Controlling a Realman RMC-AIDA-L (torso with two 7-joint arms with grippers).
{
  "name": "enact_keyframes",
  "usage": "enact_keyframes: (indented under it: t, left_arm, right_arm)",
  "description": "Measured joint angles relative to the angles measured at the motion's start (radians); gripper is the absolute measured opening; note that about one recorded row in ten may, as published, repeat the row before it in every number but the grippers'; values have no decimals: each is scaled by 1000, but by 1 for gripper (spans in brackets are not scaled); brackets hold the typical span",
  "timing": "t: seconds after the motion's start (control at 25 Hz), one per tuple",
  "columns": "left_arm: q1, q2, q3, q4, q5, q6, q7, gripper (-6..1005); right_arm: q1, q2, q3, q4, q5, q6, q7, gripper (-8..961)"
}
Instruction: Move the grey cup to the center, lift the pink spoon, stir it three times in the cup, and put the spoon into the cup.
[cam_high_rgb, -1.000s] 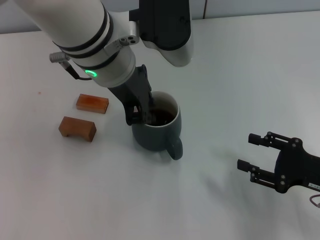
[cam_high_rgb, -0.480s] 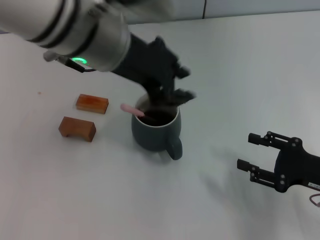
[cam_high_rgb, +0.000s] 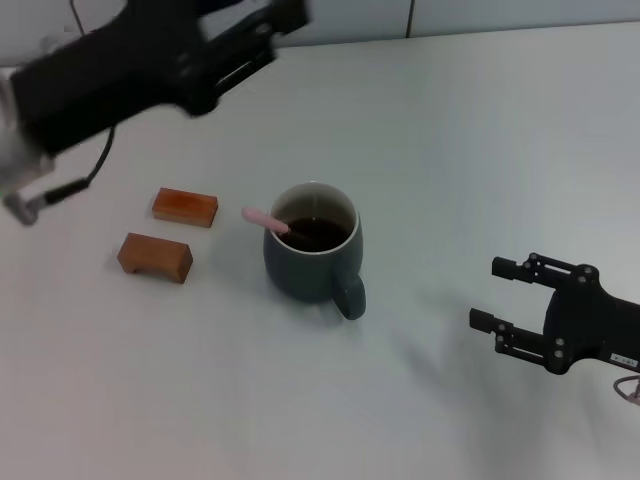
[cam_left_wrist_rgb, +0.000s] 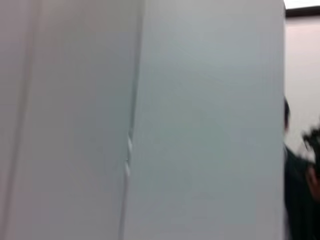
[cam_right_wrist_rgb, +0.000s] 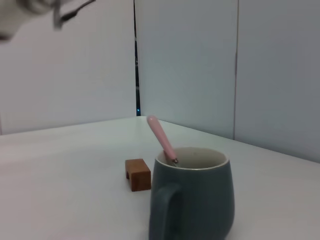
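Evidently finished, the pink spoon (cam_high_rgb: 265, 219) leaned inside the grey cup (cam_high_rgb: 312, 255), well below the raised left gripper (cam_high_rgb: 240, 40), its jaws about half open; right gripper (cam_high_rgb: 515, 300) waited wide beside.

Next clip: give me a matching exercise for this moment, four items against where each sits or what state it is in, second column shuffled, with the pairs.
Items:
1. pink spoon
2. grey cup
3. left tool
4. right tool

States:
A. raised over the table's far left, holding nothing
B. standing in the dark liquid, handle leaning on the rim
C. open, low on the robot's right, apart from the cup
D. upright mid-table, wooden blocks on the robot's left of it

Pairs: 1-B, 2-D, 3-A, 4-C
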Motion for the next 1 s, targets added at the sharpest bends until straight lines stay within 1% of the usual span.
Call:
enact_keyframes:
  t: [0.04,0.08,0.12,0.2,0.28,0.32,0.36,0.4,0.44,0.48,0.52,0.56,0.6,0.68,0.76,0.88,0.92,1.0]
  left_arm:
    - [5,0,-1,-72,-56,33,72,429]
    - [5,0,-1,-72,-56,33,72,430]
    - [8,0,-5,-256,-135,120,244,431]
    - [6,1,-8,-374,-166,181,375,433]
    - [6,1,-8,-374,-166,181,375,435]
    - [4,3,-12,-475,-182,225,488,436]
    - [4,3,-12,-475,-182,225,488,437]
    - [13,5,-36,-655,-188,282,715,438]
    - [20,6,-43,-697,-188,290,776,477]
    - [20,6,-43,-697,-188,290,776,516]
    - [28,7,-50,-738,-186,294,832,556]
    - [28,7,-50,-738,-186,294,832,595]
    - [51,10,-65,-834,-182,269,962,634]
    - [51,10,-65,-834,-182,269,962,684]
    - [54,16,-59,-891,-175,232,1016,734]
    - [54,17,-57,-893,-167,221,1017,809]
    - [54,19,-55,-897,-149,199,1018,834]
    - [48,24,-55,-902,-71,159,1009,832]
  right_arm:
    - [0,0,0,0,0,0,0,674]
    - [2,0,0,0,1,7,0,674]
    - [2,0,0,0,1,7,0,674]
    - [3,2,0,1,3,12,0,674]
    - [4,2,0,1,4,14,0,674]
    - [5,2,0,2,5,16,-1,674]
    - [5,3,1,2,5,19,-1,674]
    - [6,3,5,2,6,21,-1,674]
    - [6,3,5,2,6,21,-1,674]
    - [6,3,9,2,6,22,-1,674]
    - [6,3,9,2,6,22,-1,674]
    - [6,3,10,2,6,22,-2,674]
    - [5,3,11,2,7,22,-2,674]
    - [2,3,11,4,8,22,-3,674]
    - [0,3,11,7,8,22,-3,674]
    - [-8,3,13,17,9,28,-4,674]
    - [-8,3,13,17,9,28,-4,674]
    - [-15,3,14,17,12,38,-5,674]
